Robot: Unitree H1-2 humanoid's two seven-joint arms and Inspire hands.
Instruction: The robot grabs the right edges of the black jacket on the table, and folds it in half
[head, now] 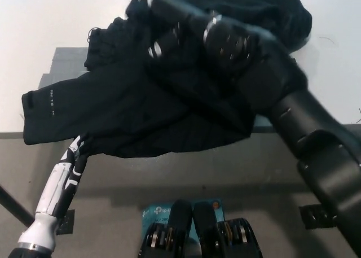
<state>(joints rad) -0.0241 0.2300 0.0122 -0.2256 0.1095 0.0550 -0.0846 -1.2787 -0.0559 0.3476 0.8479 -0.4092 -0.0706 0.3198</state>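
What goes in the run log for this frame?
jacket: bunched, front hem over table edge | right hand: over jacket | left hand: under hem

Black right hand (163, 18) outstretched far forward, blurred; white left hand (79, 148) low, partly hidden.

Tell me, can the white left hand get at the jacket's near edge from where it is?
Probably yes: the left hand sits right at the black jacket hem overhanging the table, nothing between. Its fingers are hidden.

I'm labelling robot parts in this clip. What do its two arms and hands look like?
The right arm is bulky, glossy black, built of rounded segments with silver rings near the wrist; the right hand is black too. The left hand is white with black panels on a slim white forearm.
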